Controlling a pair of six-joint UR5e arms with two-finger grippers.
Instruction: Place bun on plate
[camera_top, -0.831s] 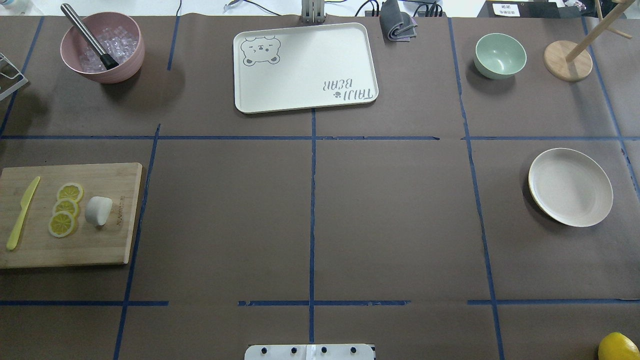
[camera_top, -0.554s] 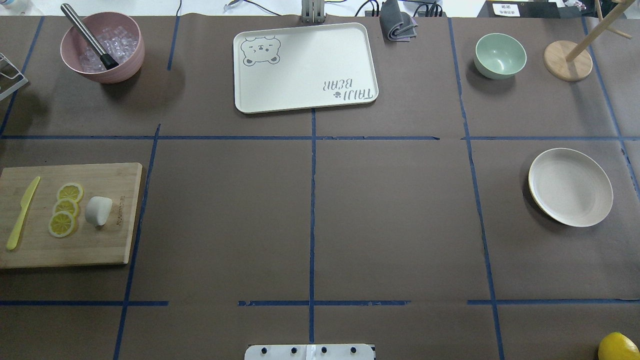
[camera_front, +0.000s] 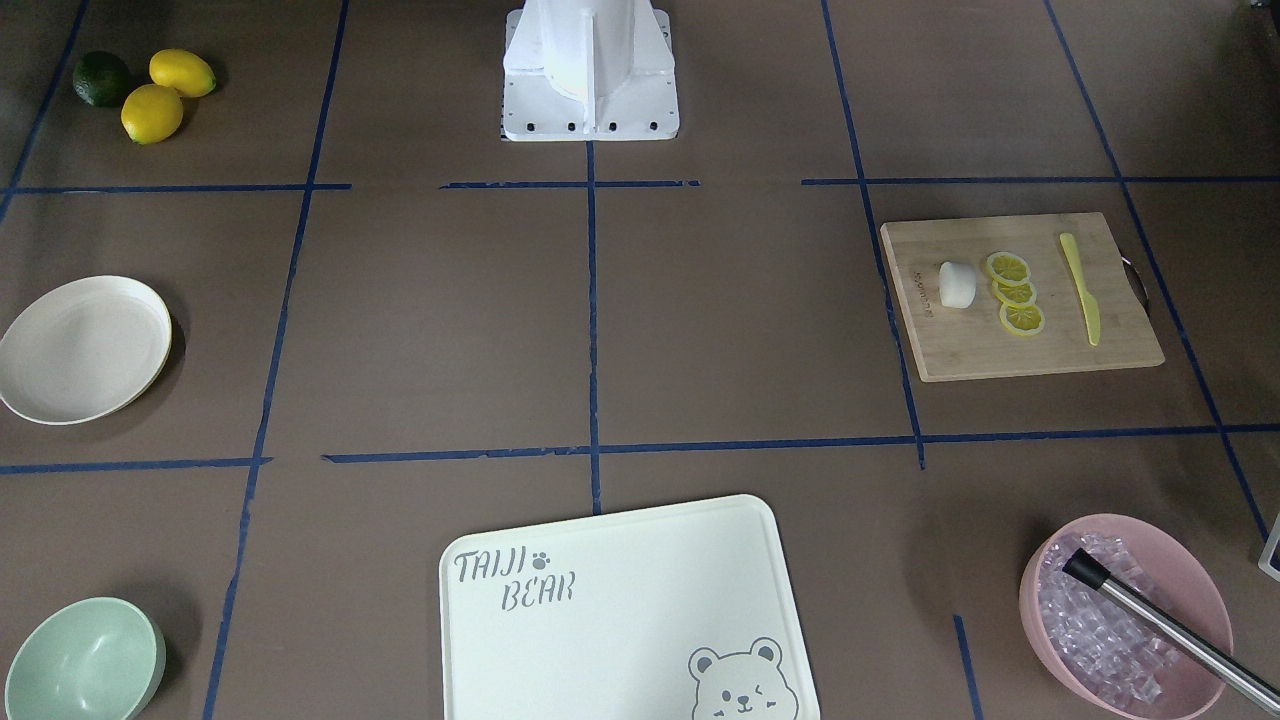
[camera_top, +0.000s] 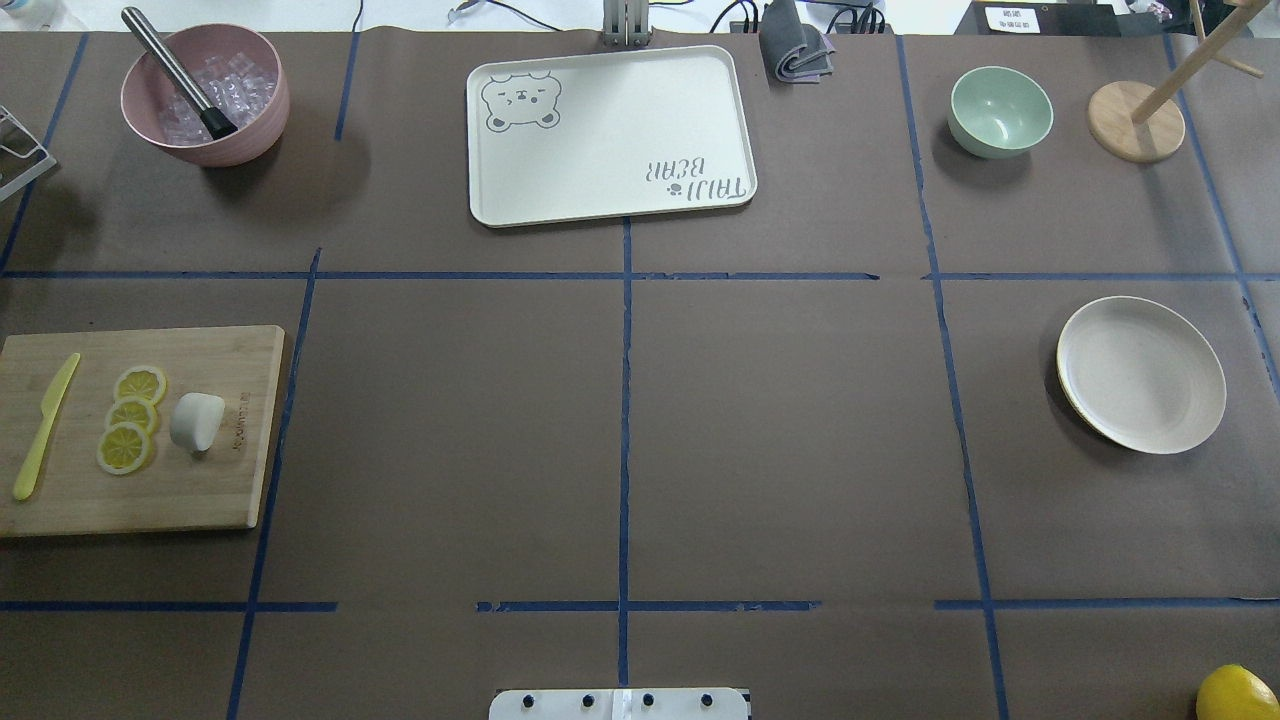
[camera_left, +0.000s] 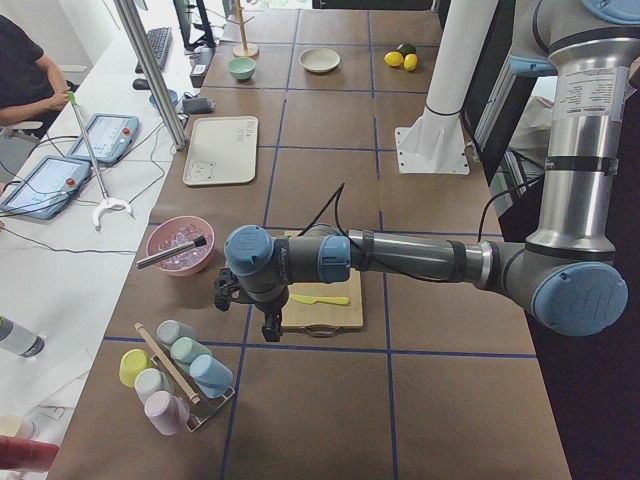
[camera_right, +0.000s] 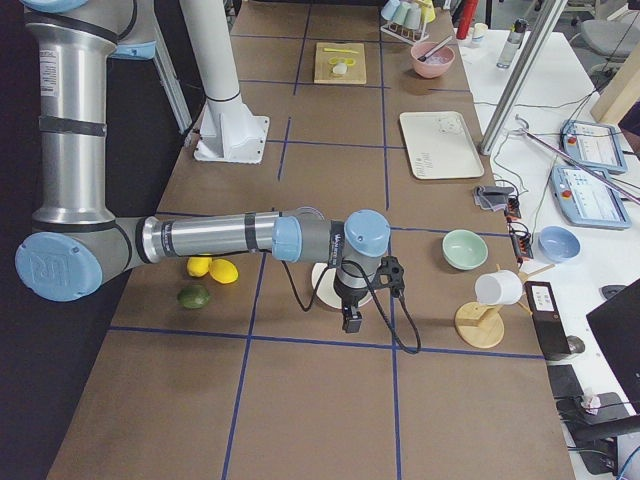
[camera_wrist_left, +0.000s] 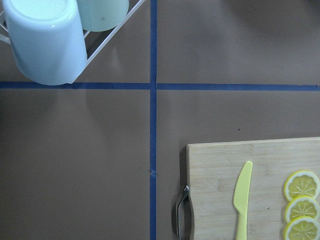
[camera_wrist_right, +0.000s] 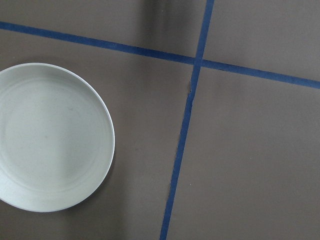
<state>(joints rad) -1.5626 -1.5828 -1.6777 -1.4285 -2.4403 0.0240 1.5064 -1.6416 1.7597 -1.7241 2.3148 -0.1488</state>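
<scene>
Nothing has shifted on the overhead feed since the earlier frames: every item sits where it did.

On that feed the bun (camera_top: 196, 421) lies on the wooden cutting board (camera_top: 180, 500) at the table's (camera_top: 780, 440) 9 o'clock side. It is close to the board's 3 o'clock edge. Three lemon slices (camera_top: 132, 417) sit just beside it at its 9 o'clock, and a yellow-green knife (camera_top: 45, 425) lies beyond them, also at 9 o'clock.

My left hand (camera_left: 271, 326) shows only from the left-end camera. It hangs high off the board's near end, apart from the bun, which the arm hides in that view. This hand is open. Its wrist camera looks down on the board's handle end, with the knife at about 5 o'clock. The slices are at the frame's 4 o'clock corner, and pale cups in a wire rack (camera_wrist_left: 45, 40) at 11 o'clock.

The plate (camera_top: 1141, 374) sits far across the table at the bun's 3 o'clock, well apart from it, so the bun is not yet on it. My right hand (camera_right: 352, 322) shows only from the right-end camera, hanging above the table near the plate. It is open too. Its wrist camera has the plate at 9 o'clock.

Farther out on the overhead, a pink bowl of ice (camera_top: 205, 95) is at 11 o'clock. The bear tray (camera_top: 610, 135) is at 12, and a mint bowl (camera_top: 1000, 110) is at 1.
</scene>
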